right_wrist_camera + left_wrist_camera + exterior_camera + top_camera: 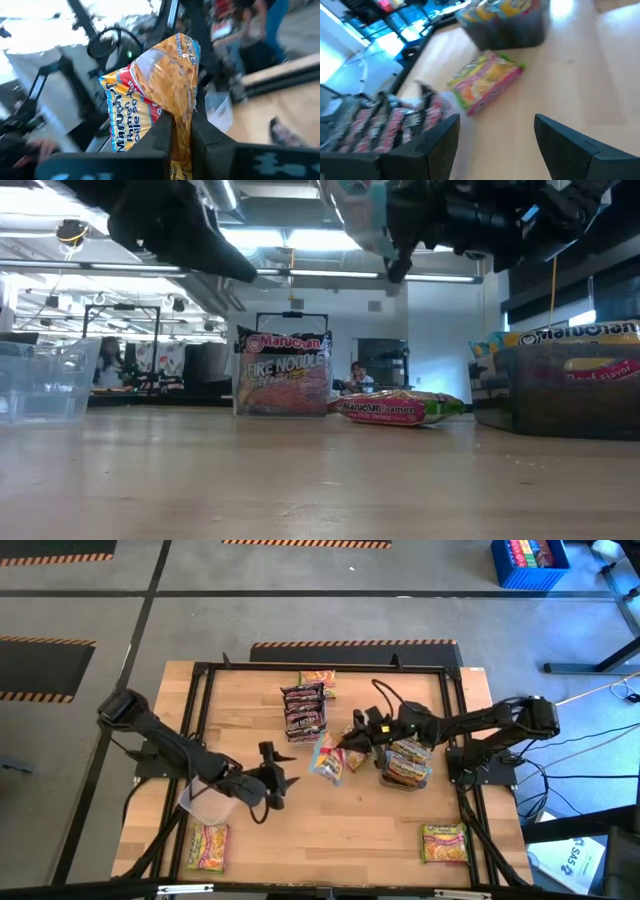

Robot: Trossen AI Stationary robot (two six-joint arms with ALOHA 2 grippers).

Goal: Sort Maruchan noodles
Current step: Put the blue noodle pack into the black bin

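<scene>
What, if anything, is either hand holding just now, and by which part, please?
The right hand pinches a light blue noodle packet by its middle; the left hand is open and empty.

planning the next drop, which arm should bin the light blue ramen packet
Right. The right gripper is already shut on the light blue plastic ramen packet, lifted above the table; the left gripper is open and empty.

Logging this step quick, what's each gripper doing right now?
Left gripper: open, empty, above the table.
Right gripper: shut on a light blue noodle packet, lifted.
</scene>
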